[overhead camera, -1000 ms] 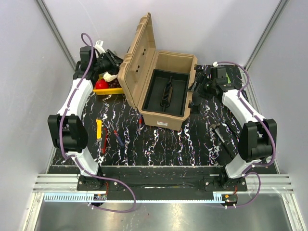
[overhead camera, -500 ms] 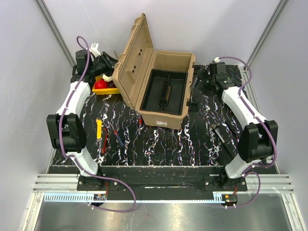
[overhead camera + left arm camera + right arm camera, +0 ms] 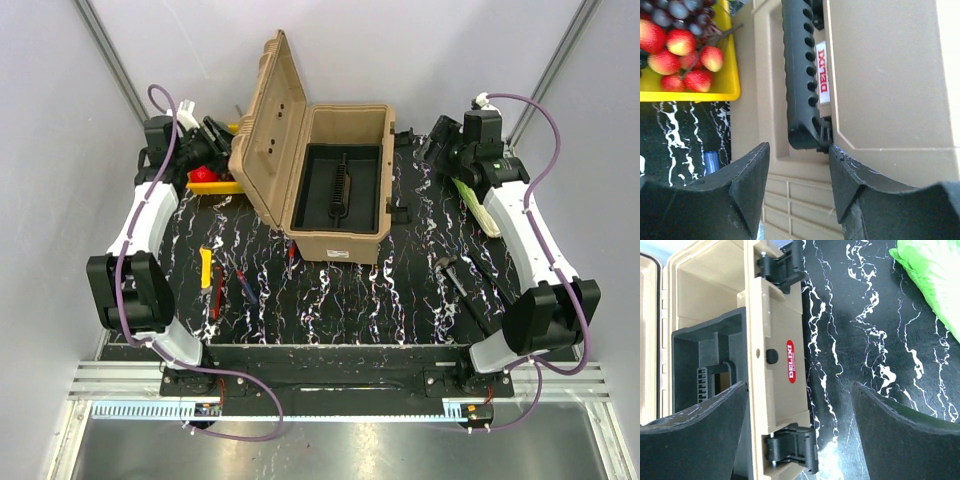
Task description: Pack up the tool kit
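Note:
The tan ribbed toolbox (image 3: 340,240) stands open mid-table, with its lid (image 3: 265,120) upright on the left and the black inner tray (image 3: 340,185) inside. My left gripper (image 3: 212,142) is open behind the lid. In the left wrist view my left gripper (image 3: 799,150) faces the lid's black handle (image 3: 800,75). My right gripper (image 3: 434,152) is open and empty to the right of the box. In the right wrist view my right gripper (image 3: 799,387) straddles the latch wall (image 3: 777,365). Yellow (image 3: 205,268), red (image 3: 217,292) and blue (image 3: 245,283) handled tools lie front left.
A yellow crate of fruit (image 3: 212,180) sits behind the lid and shows in the left wrist view (image 3: 690,87). A green vegetable (image 3: 472,195) lies under my right arm. A dark metal tool (image 3: 452,275) lies front right. A red-handled screwdriver (image 3: 290,255) lies by the box front.
The lid has swung further open and the box has turned slightly. My left gripper drew back to the left. My right gripper moved away from the box toward the back right, uncovering the green vegetable.

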Motion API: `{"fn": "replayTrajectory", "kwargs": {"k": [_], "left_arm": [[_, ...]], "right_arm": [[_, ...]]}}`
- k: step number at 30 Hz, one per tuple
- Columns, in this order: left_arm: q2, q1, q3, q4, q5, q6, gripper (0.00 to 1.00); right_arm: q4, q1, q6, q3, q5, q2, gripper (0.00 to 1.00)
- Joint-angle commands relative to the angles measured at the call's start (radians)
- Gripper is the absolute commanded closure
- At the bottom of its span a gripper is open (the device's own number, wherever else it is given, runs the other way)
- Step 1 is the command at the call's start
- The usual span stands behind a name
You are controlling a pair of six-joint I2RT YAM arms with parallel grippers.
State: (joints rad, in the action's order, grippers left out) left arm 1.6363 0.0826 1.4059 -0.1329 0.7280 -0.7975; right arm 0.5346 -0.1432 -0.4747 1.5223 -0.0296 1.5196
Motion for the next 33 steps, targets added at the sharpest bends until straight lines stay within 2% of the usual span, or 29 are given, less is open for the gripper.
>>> {"fn": "replayTrajectory", "kwargs": {"k": [1,8,14,19,25,29,33], "left_arm": [[-0.052,-0.046,0.064,-0.010,0.070,0.047,0.45],[-0.059,-0.076,0.090,-0.065,0.033,0.067,0.42],[-0.098,-0.078,0.119,-0.244,-0.166,0.144,0.40],[-0.148,-0.076,0.149,-0.312,-0.263,0.187,0.27],[-0.269,-0.076,0.173,-0.418,-0.384,0.251,0.05],[-0.329,-0.075,0.203,-0.569,-0.541,0.288,0.01],[-0.432,-0.075,0.130,-0.613,-0.611,0.317,0.01]], "right_arm": [[-0.019,-0.006,0.024,0.024,0.055,-0.027,0.11],[-0.027,-0.035,0.059,0.030,0.091,-0.029,0.09],[-0.022,-0.117,0.076,0.050,0.063,-0.012,0.09],[-0.007,-0.237,0.100,0.104,-0.003,0.045,0.09],[0.019,-0.369,0.090,0.179,-0.119,0.172,0.17],[0.122,-0.435,0.035,0.301,-0.239,0.312,0.30],[0.149,-0.472,0.019,0.345,-0.295,0.401,0.32]]}}
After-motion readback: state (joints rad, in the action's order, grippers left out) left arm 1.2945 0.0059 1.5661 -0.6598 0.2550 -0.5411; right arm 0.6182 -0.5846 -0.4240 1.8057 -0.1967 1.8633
